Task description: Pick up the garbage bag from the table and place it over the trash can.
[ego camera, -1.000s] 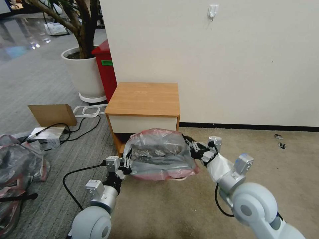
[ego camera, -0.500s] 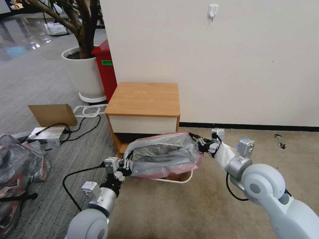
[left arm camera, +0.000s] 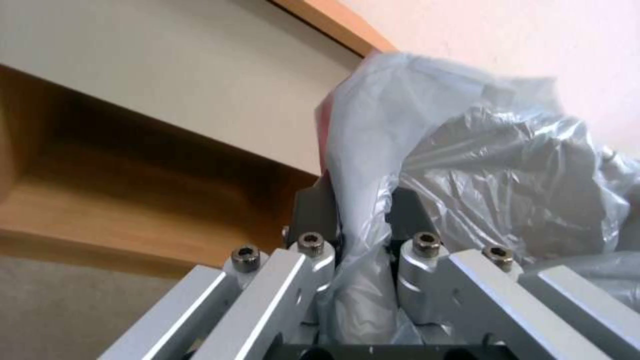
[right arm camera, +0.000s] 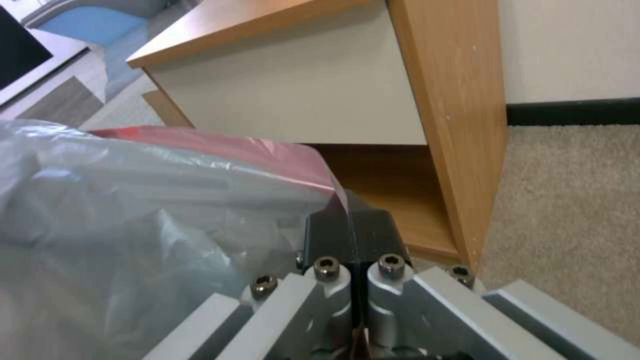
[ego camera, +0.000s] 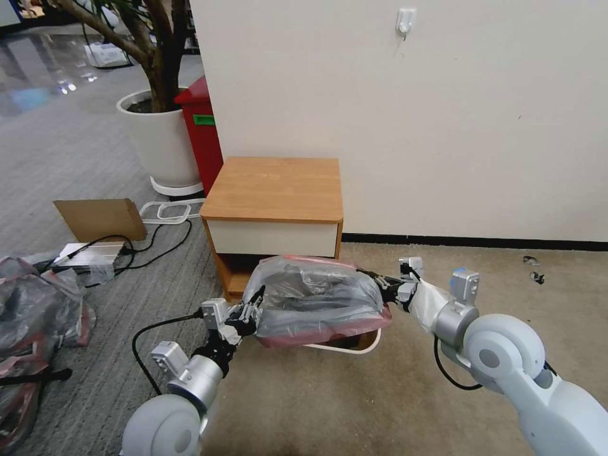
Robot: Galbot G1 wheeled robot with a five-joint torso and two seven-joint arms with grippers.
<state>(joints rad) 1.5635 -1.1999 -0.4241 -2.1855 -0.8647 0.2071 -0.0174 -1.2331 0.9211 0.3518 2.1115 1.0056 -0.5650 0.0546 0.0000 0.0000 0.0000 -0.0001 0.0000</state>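
While the table (ego camera: 273, 188) stood unmoved, the garbage bag (ego camera: 316, 301) had sunk lower over the trash can (ego camera: 354, 346), likely nearing the rim; left gripper (ego camera: 254, 306) and right gripper (ego camera: 379, 283) each stayed pinched on its edge.

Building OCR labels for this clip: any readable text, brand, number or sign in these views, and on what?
No text can be read in any view.
Green label on the tall red bin: too small to tell whether it bears print.
Nightstand, garbage bag, wall hook, cardboard: nothing printed is visible.
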